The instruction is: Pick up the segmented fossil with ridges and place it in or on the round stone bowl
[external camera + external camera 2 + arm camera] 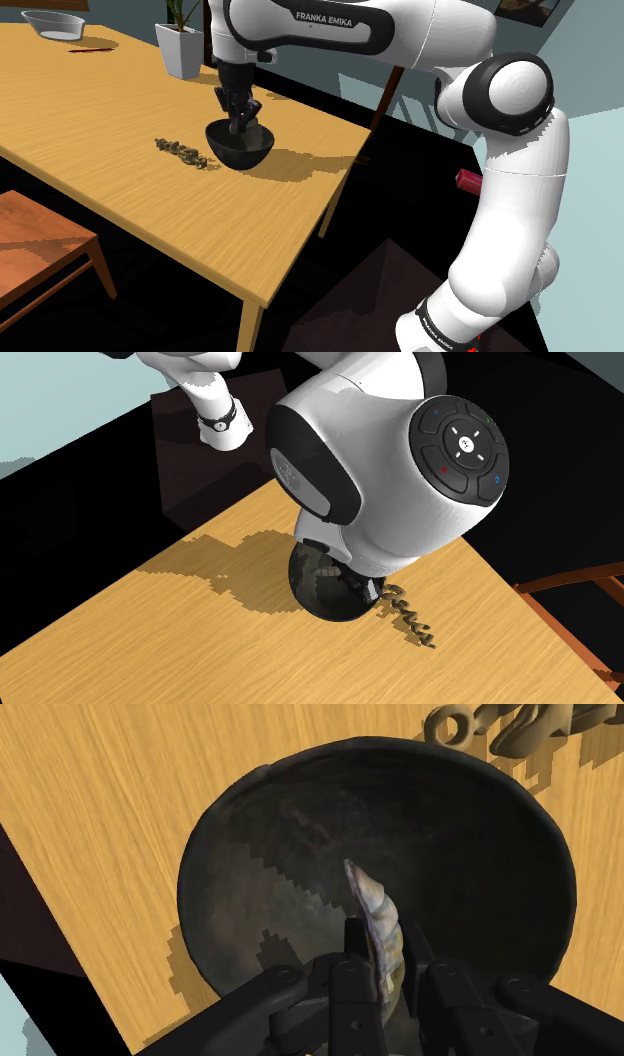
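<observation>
I see the gripper point(240, 122) clamped on the fossil point(378, 916), a pale ridged sliver pinched between both fingers. It hangs inside the mouth of the dark round bowl point(240, 153); I can't tell whether it touches the bottom. The bowl sits on the wooden table point(100, 110), with a knobbly brown chain-like piece point(185, 151) just beside it.

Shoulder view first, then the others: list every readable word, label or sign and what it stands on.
"FRANKA EMIKA", on the arm's dark upper band.
White lettering on the black ring near the arm's base: too small to read.
Nothing else is legible.
</observation>
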Robot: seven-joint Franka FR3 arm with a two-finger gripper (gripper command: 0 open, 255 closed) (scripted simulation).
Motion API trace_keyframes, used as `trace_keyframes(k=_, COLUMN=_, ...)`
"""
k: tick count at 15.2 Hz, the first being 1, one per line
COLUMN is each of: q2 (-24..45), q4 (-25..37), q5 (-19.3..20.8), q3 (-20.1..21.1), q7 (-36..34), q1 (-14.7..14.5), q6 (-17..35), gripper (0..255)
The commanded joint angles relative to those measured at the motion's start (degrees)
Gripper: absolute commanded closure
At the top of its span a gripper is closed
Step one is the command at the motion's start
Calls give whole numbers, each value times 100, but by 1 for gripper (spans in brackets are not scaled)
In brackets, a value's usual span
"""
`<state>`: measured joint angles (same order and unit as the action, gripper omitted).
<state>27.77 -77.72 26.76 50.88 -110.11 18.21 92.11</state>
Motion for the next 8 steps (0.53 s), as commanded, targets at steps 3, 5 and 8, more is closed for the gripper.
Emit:
trace_keyframes(k=3, q2=-6, q4=-48, q5=-2, q3=2, q7=-10, q1=12, q6=43, gripper=255)
trace_keyframes(k=5, q2=-6, q4=-48, q5=-2, q3=2, q7=-10, q1=12, q6=43, gripper=255)
trace_keyframes(k=8, q2=-6, q4=-48, q5=-2, q3=2, q7=-10, q1=12, q6=42, gripper=0)
